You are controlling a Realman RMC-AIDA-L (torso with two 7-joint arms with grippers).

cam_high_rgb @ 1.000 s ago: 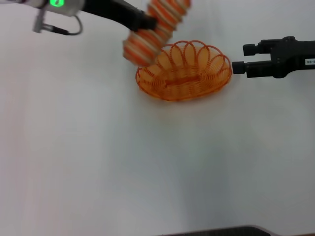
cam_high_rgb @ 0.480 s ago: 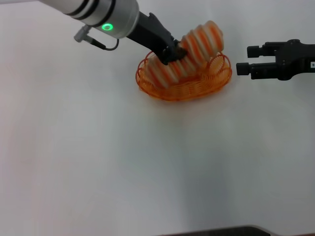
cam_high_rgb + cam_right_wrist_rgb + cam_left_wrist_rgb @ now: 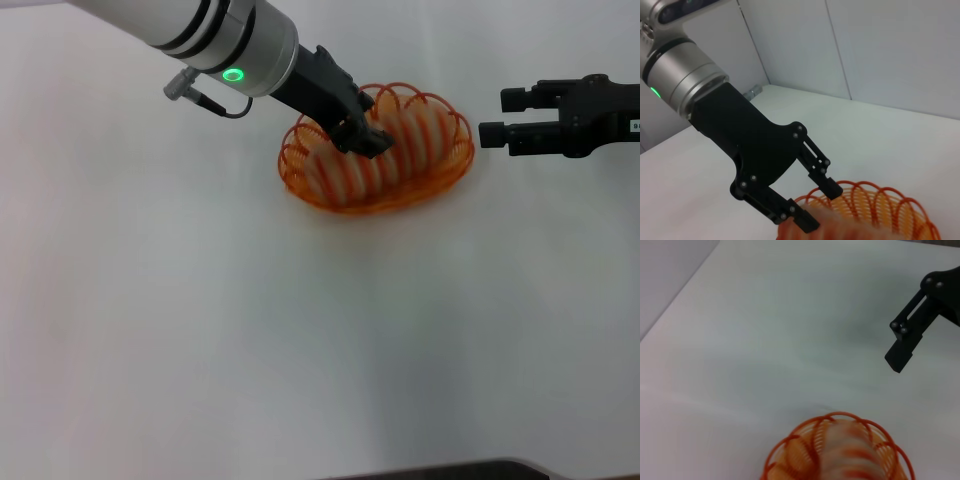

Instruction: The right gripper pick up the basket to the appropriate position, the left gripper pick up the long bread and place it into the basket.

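The orange wire basket [image 3: 462,150] stands on the white table at the far middle. The long bread [image 3: 415,140] lies flat inside it, along its length. My left gripper [image 3: 365,140] reaches down into the basket over the middle of the bread, jaws apart, and the bread rests loose beneath them. The right wrist view shows the left gripper [image 3: 819,205] spread above the blurred bread [image 3: 840,227] and basket [image 3: 895,202]. My right gripper [image 3: 494,116] hovers open and empty just right of the basket. The left wrist view shows bread [image 3: 847,455] in the basket [image 3: 790,445].
The white table [image 3: 300,330] stretches bare toward me and to the left. A dark edge [image 3: 450,470] shows at the near side. A pale wall [image 3: 880,45] rises behind the table.
My left gripper has carried the bread from above the basket's far left rim down into the basket, laid it flat and let it go. The right gripper has stayed beside the basket.
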